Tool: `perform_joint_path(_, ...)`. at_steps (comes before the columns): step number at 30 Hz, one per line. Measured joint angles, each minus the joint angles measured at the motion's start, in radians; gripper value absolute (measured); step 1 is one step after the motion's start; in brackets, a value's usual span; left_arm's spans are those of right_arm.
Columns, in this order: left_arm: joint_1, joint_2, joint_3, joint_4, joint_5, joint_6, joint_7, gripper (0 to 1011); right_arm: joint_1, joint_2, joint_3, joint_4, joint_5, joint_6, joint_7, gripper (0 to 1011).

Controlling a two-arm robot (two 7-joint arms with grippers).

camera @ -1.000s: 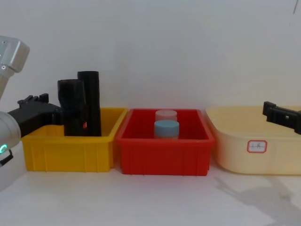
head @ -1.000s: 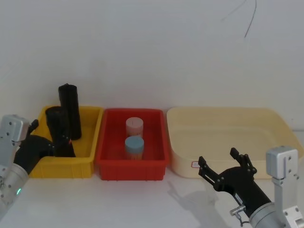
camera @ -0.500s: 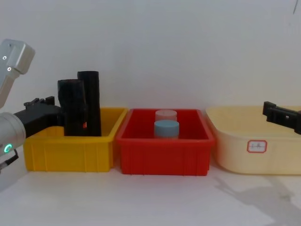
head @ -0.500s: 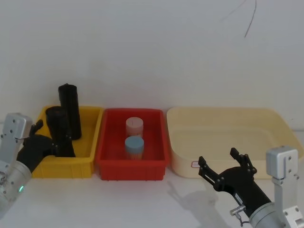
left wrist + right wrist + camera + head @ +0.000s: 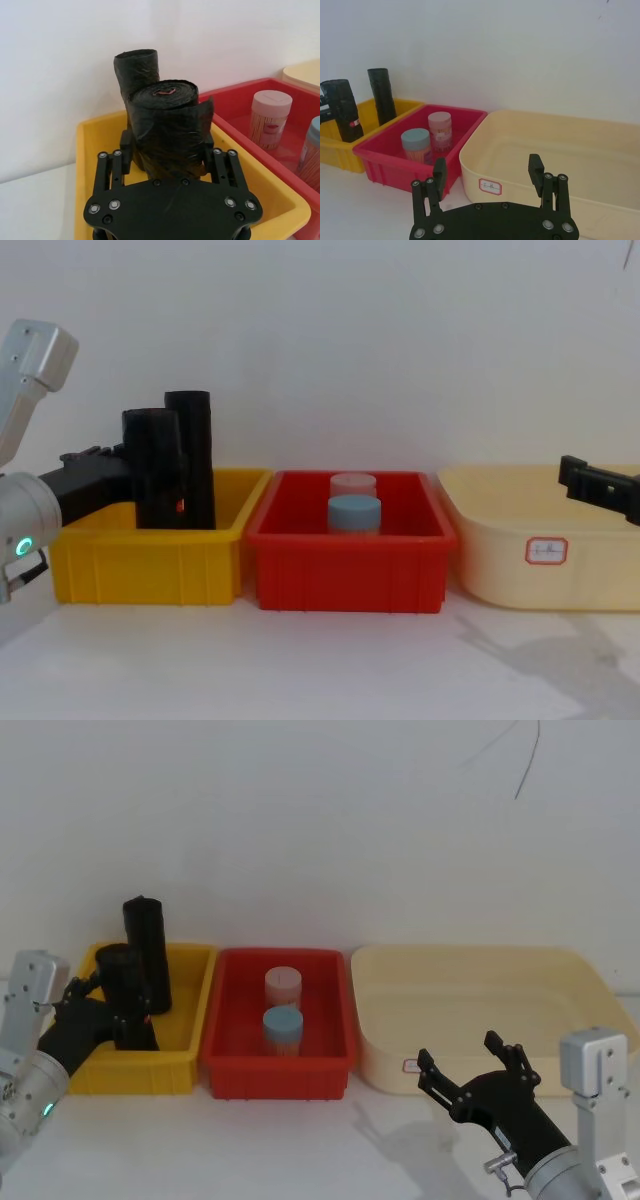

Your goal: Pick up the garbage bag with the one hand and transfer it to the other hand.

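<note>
Garbage bag [image 5: 125, 970] upright in yellow bin [image 5: 140, 1073], 9 o'clock; left gripper [image 5: 167, 150] closing on it, right gripper [image 5: 460, 1055] spread, 5 o'clock. Risk: plain roll [image 5: 147, 935] just behind, 1 o'clock, may tip on lift.

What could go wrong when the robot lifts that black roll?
The left tool sits around the garbage bag; its loose, wrinkled plastic might slip. The other black roll stands right behind and could get knocked over. The right tool is far off by the cream tub, a long carry.
</note>
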Motion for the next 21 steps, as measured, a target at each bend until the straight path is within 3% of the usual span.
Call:
perform_joint_path(6,-0.003,-0.002,-0.004,0.002,0.000,-0.002,-0.010,614,0.000,0.000,0.000,0.000,0.000,0.000,0.000,999)
perform_joint_path(15,0.012,0.003,-0.013,-0.053,0.019,0.017,0.017,539,0.000,0.000,0.000,0.000,0.000,0.000,0.000,1000)
perform_joint_path(21,0.045,0.016,-0.026,-0.152,0.044,0.043,0.066,523,0.000,0.000,0.000,0.000,0.000,0.000,0.000,1000)
